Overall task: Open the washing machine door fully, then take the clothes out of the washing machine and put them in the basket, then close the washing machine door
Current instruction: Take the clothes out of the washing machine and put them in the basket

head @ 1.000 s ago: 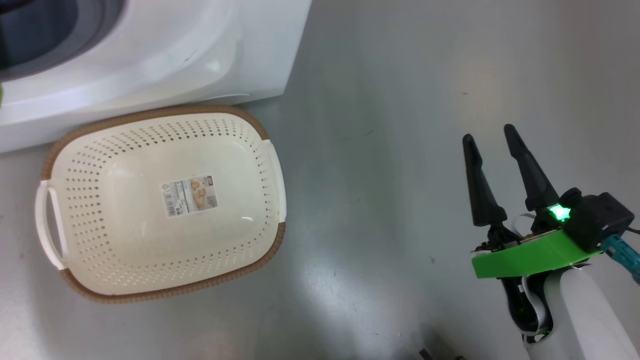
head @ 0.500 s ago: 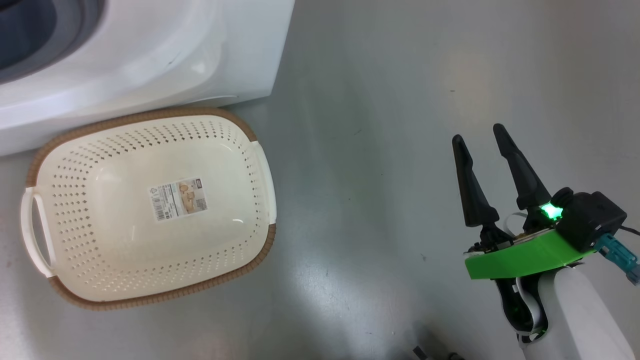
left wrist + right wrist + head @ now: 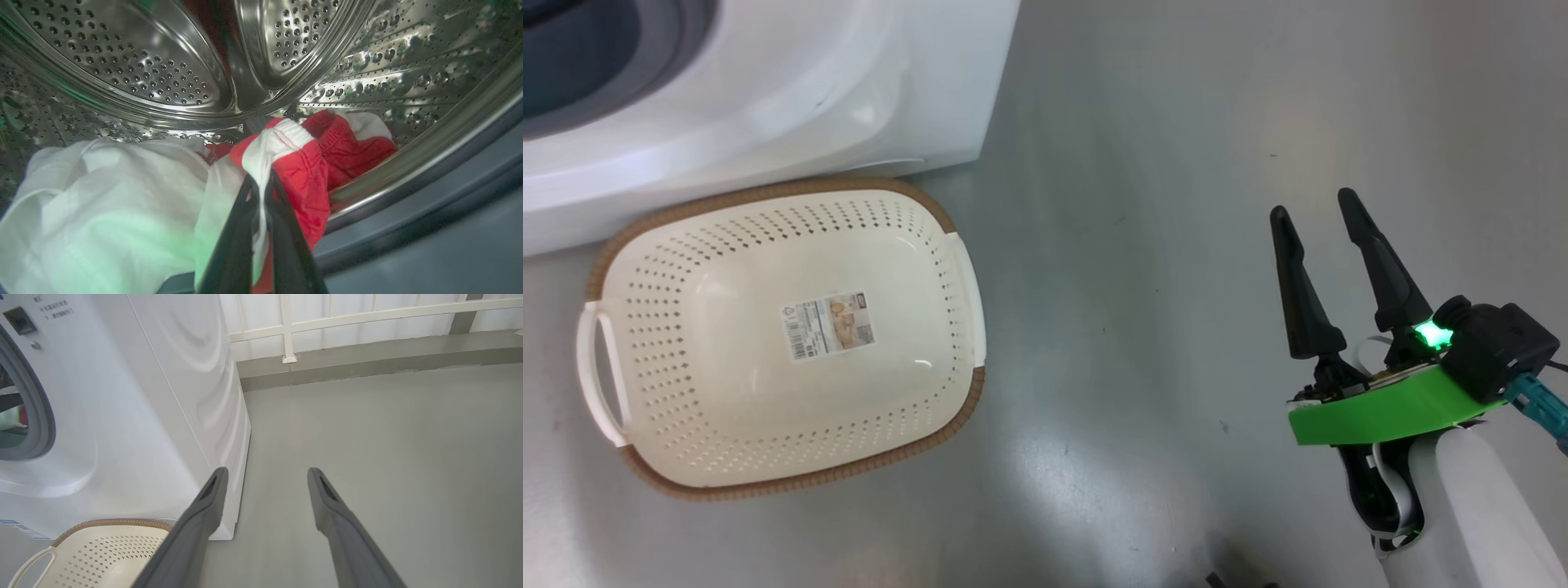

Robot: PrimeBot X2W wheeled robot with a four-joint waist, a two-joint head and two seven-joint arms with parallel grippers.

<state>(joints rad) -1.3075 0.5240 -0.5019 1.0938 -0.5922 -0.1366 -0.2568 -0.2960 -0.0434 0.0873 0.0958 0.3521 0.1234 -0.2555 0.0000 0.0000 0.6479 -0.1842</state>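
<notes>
Left fingers (image 3: 235, 245) clenched on a red-and-white fold of clothes (image 3: 302, 171), tips apparently half buried in it; right fingers (image 3: 1303, 294) spread.

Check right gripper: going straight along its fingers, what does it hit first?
Right gripper probably meets the bare grey floor first, beside the washing machine; nothing stands between. Depth is unclear.

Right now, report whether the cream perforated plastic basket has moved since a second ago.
No: the basket still sits beside the white washing machine's front corner; only the camera shifted.
</notes>
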